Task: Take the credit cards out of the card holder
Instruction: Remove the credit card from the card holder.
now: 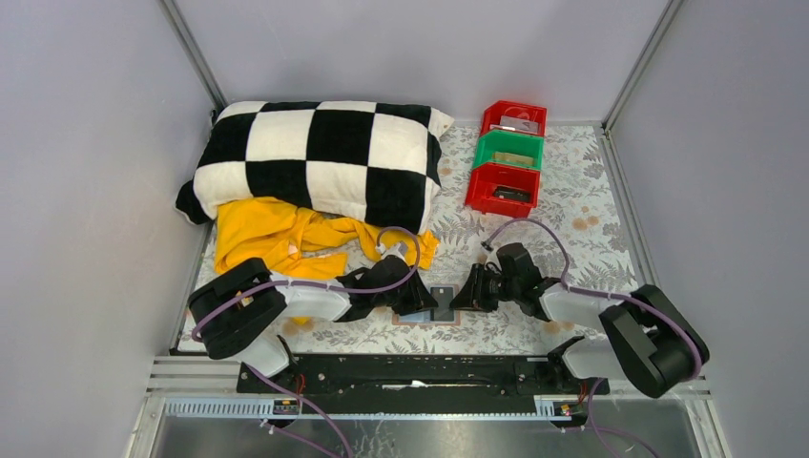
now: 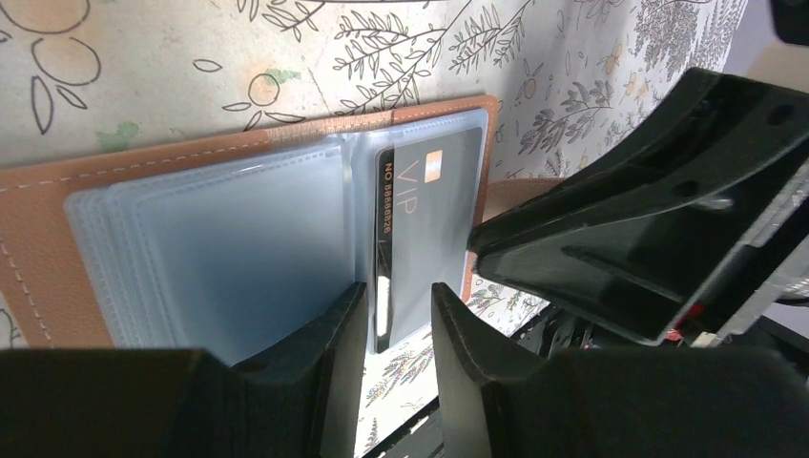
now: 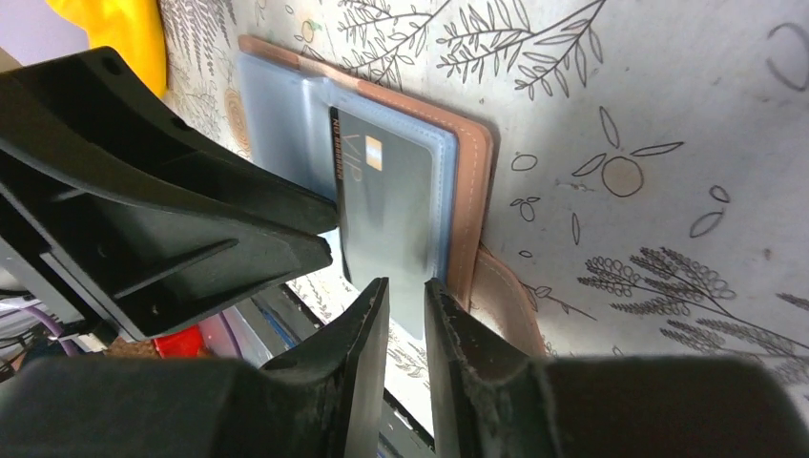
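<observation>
The card holder [image 2: 38, 258] lies open on the flowered cloth between my two grippers, with tan leather edging and clear grey-blue sleeves. A dark credit card [image 2: 434, 210] marked VIP sits in its right-hand sleeve. It also shows in the right wrist view [image 3: 382, 205] and the top view [image 1: 442, 303]. My left gripper [image 2: 399, 320] has its jaws narrowly apart, and the card's near left edge shows in the gap. My right gripper [image 3: 406, 296] also has a narrow gap. It straddles the sleeve's near edge beside the tan border [image 3: 472, 191]. No other cards are visible.
A black-and-white checkered pillow [image 1: 320, 157] and a yellow cloth [image 1: 277, 239] lie at the back left. Two red bins and a green bin [image 1: 510, 157] stand in a row at the back right. A black rail [image 1: 420, 372] runs along the near edge. The holder's side tab [image 3: 501, 296] sticks out.
</observation>
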